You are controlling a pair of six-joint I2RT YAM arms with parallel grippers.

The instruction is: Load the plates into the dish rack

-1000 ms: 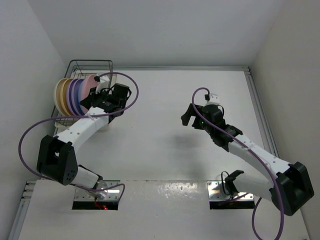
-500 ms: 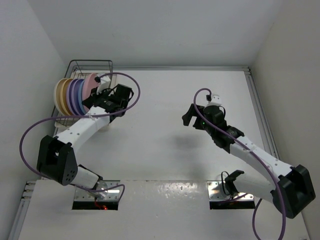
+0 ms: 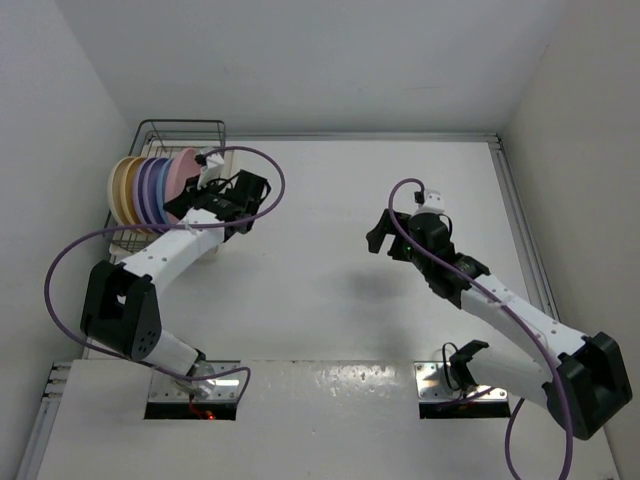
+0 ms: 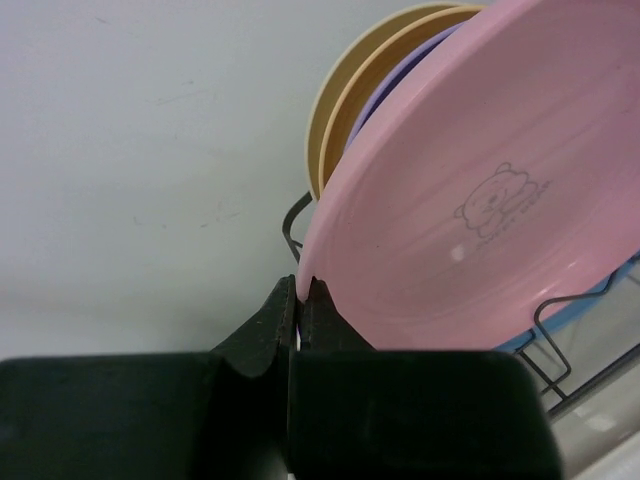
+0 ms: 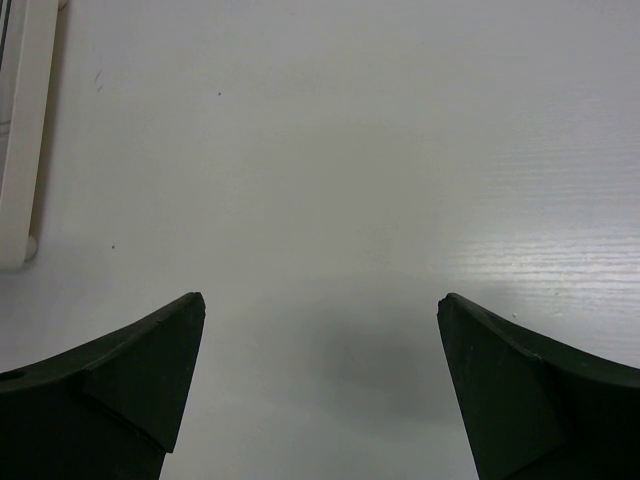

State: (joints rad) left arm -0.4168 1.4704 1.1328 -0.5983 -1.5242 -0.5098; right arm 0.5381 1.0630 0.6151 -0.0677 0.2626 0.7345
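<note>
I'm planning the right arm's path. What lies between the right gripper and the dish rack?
Top view: from the right gripper, bare table, then the left gripper and its purple cable at the dish rack.

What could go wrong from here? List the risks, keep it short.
1. The left gripper pinches only the rim of the pink plate; it could pivot or slip.
2. It leans close to the blue plate behind and may miss its own slot in the dish rack.
3. The arm's cable loops near the rack and could snag.
</note>
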